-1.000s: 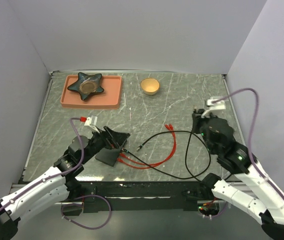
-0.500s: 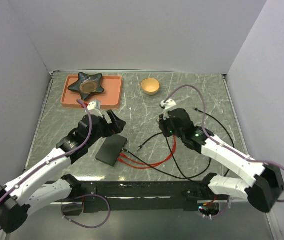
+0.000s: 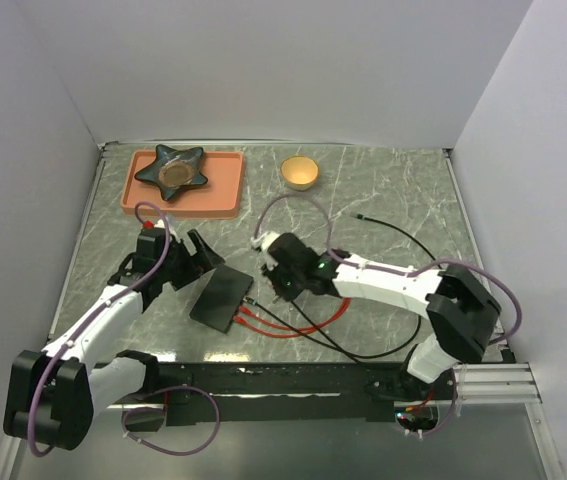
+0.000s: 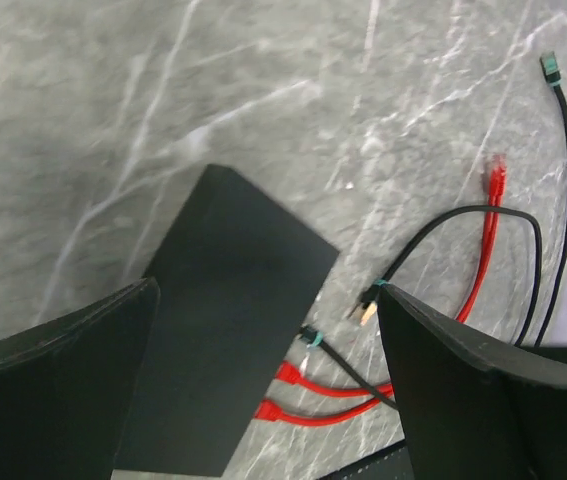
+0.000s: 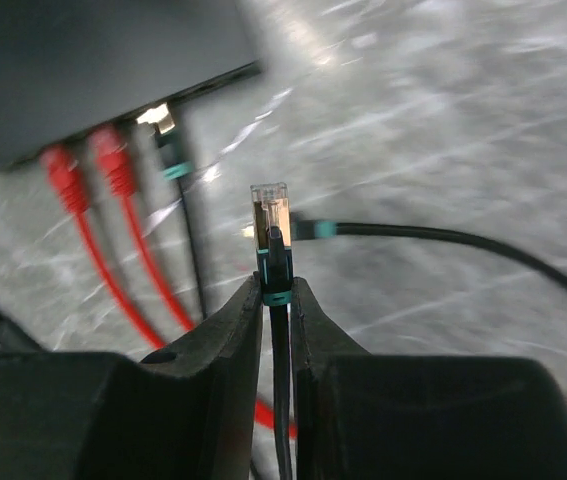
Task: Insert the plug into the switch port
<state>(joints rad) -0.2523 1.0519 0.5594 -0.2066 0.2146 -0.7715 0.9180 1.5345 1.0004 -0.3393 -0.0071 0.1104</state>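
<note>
The flat black switch box (image 3: 221, 298) lies near the table's front. In the right wrist view its port edge (image 5: 213, 82) runs across the upper left, and single free sockets are too blurred to pick out. My right gripper (image 5: 276, 290) is shut on a black cable just behind its clear-tipped plug (image 5: 270, 212). That plug hangs a short way off the port edge, to the right of the cables that sit in it. From above, the right gripper (image 3: 273, 287) hovers just right of the box. My left gripper (image 4: 263, 290) is open above the box, holding nothing, and stands at the box's back-left (image 3: 203, 260).
Two red cables (image 3: 303, 322) and one black cable (image 4: 310, 338) are plugged into the box. A loose black plug (image 4: 366, 312) lies on the table beside them. At the back stand a salmon tray (image 3: 228, 200) with a dark star dish (image 3: 171, 170) and a small orange bowl (image 3: 300, 172). Walls enclose three sides.
My right arm swung from the table's right side across to the box, carrying the plug. My left gripper came off the box and drew back to the left, still open.
</note>
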